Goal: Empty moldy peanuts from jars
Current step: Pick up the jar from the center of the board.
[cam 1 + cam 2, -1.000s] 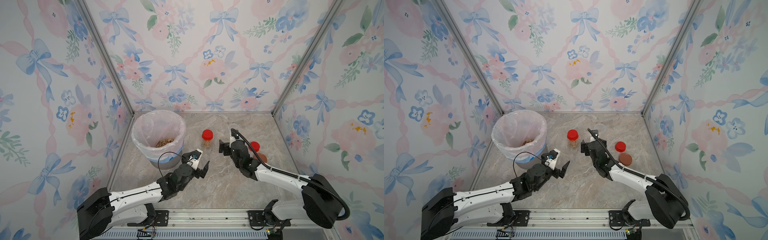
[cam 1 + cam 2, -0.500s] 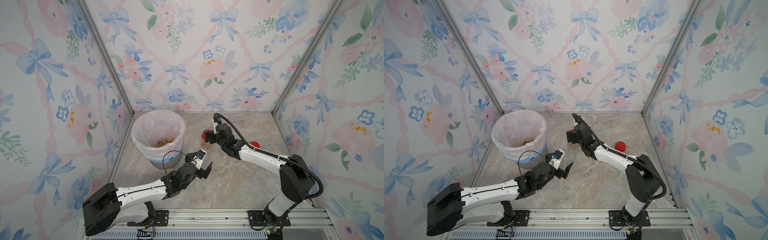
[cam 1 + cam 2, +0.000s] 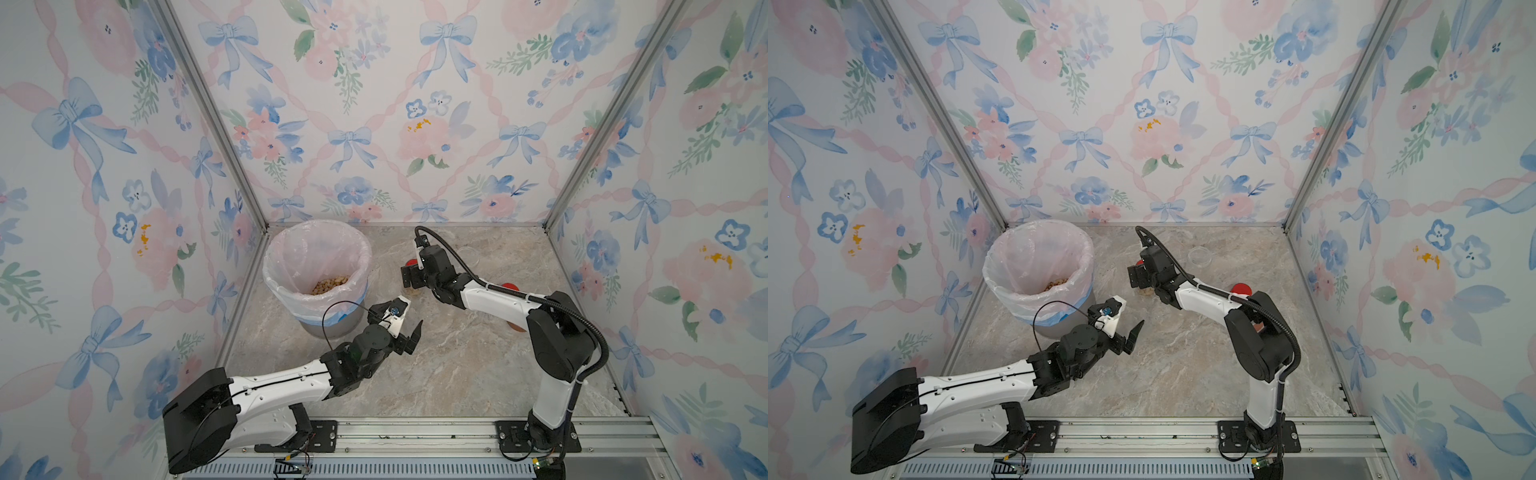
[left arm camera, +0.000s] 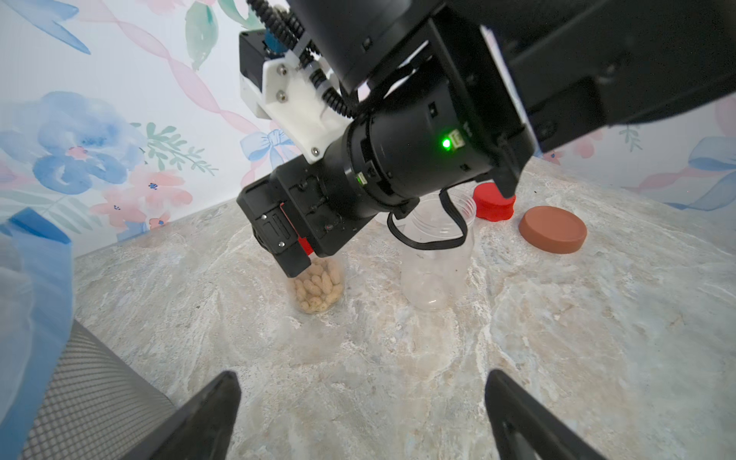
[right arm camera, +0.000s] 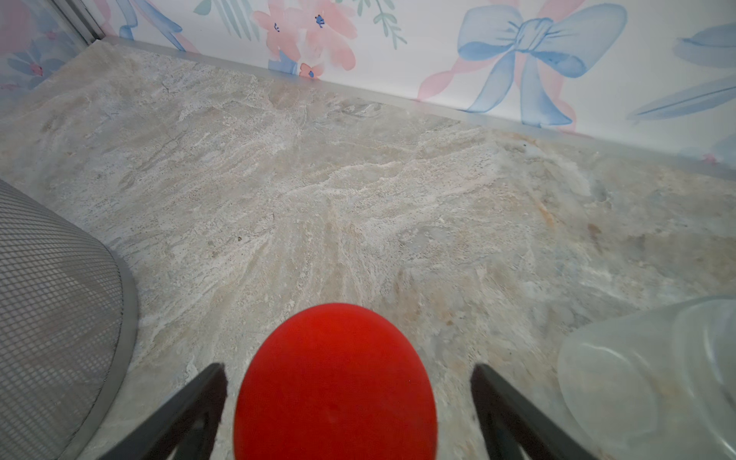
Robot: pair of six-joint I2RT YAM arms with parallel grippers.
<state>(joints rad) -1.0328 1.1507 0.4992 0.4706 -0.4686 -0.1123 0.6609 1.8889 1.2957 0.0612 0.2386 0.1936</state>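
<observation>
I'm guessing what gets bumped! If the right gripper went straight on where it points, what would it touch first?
Probably the red lid of the peanut jar: it shows between the fingers of the open right gripper, though how near is unclear.

Top cams high, looking down, same scene, wrist cams near, sharing jar (image 4: 318,290)

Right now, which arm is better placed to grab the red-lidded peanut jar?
Right. The right pincer is open and straddles the red lid of the peanut jar, gaps on both sides. The left pincer, also open, sits apart from that jar over bare table.
</observation>
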